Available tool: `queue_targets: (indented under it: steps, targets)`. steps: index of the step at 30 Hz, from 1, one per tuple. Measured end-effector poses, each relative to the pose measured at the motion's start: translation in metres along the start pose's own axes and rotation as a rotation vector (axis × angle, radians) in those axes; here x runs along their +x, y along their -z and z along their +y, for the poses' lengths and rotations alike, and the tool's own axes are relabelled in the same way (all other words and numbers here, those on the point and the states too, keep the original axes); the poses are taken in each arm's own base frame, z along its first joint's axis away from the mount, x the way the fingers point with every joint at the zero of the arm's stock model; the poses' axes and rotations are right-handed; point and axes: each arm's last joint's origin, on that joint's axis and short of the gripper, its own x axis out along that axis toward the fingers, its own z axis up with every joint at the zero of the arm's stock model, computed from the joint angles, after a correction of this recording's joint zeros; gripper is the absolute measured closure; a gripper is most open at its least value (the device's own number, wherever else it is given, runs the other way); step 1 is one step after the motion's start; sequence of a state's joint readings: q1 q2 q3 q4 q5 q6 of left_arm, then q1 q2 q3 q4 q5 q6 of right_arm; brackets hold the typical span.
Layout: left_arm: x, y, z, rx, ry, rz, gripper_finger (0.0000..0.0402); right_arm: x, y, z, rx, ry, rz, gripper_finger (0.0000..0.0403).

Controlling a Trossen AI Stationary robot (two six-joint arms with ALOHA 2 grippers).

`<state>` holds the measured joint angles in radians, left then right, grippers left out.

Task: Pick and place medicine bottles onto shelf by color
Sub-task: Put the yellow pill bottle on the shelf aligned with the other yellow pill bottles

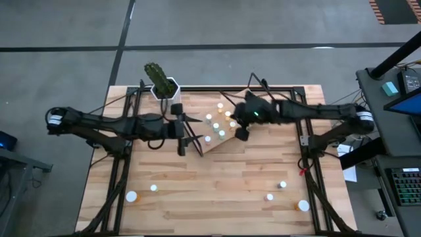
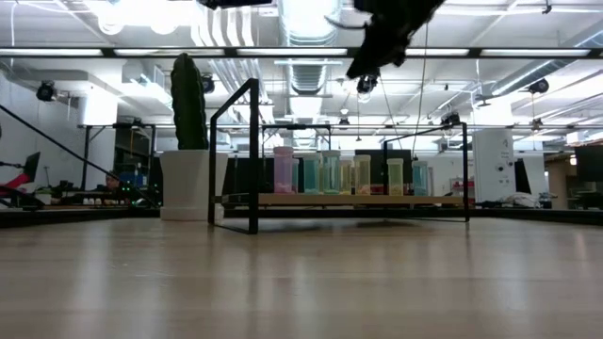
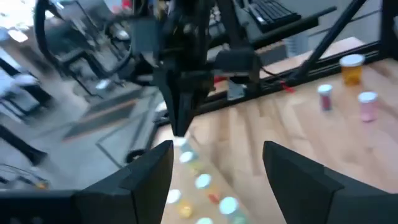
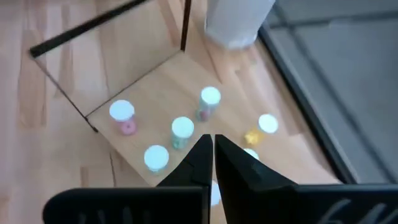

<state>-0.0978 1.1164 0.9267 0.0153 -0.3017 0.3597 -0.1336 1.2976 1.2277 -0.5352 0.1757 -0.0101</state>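
The shelf [image 1: 223, 143] is a light-wood board on a black wire frame at the table's far middle. Several small bottles with white caps and pale green, yellow and pink bodies [image 4: 182, 127] stand on it. They also show in the low view [image 2: 362, 175]. My right gripper [image 4: 213, 144] is shut and empty, hanging above the board's bottles; it shows in the high view [image 1: 241, 133] over the shelf's right part. My left gripper [image 3: 217, 168] is open and empty, held level at the shelf's left edge [image 1: 197, 136]. More bottles [image 1: 283, 185] stand on the table's near part.
A cactus in a white pot [image 1: 164, 87] stands just left of the shelf at the far edge. Loose bottles stand near left [image 1: 131, 196] and near right [image 1: 302, 205]. Black frame posts run along both table sides [image 1: 304, 141].
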Motion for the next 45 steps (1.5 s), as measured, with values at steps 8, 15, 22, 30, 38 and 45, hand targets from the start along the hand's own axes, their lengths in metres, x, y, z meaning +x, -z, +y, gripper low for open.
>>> queue_targets:
  steps: [8, 15, 22, 30, 38, 45]
  targets:
    - [-0.015, 0.017, 0.001, 0.098, -0.103, -0.050, 0.0171, 0.046, -0.013, -0.056, 0.076, -0.047, 0.268, 0.0394]
    - [-0.025, 0.018, 0.006, 0.106, -0.171, -0.047, 0.0171, 0.081, 0.005, -0.096, 0.134, -0.077, 0.412, 0.0394]
    - [-0.025, 0.018, 0.006, 0.105, -0.169, -0.042, 0.0171, 0.104, 0.023, -0.107, 0.183, -0.125, 0.483, 0.0394]
    - [-0.025, 0.019, 0.005, 0.105, -0.167, -0.039, 0.0171, 0.116, 0.030, -0.107, 0.176, -0.132, 0.499, 0.0394]
    - [-0.024, 0.019, 0.005, 0.105, -0.166, -0.037, 0.0171, 0.116, 0.029, -0.106, 0.179, -0.133, 0.487, 0.0394]
    - [-0.023, 0.019, 0.005, 0.106, -0.165, -0.036, 0.0171, 0.117, 0.028, -0.105, 0.188, -0.170, 0.462, 0.0394]
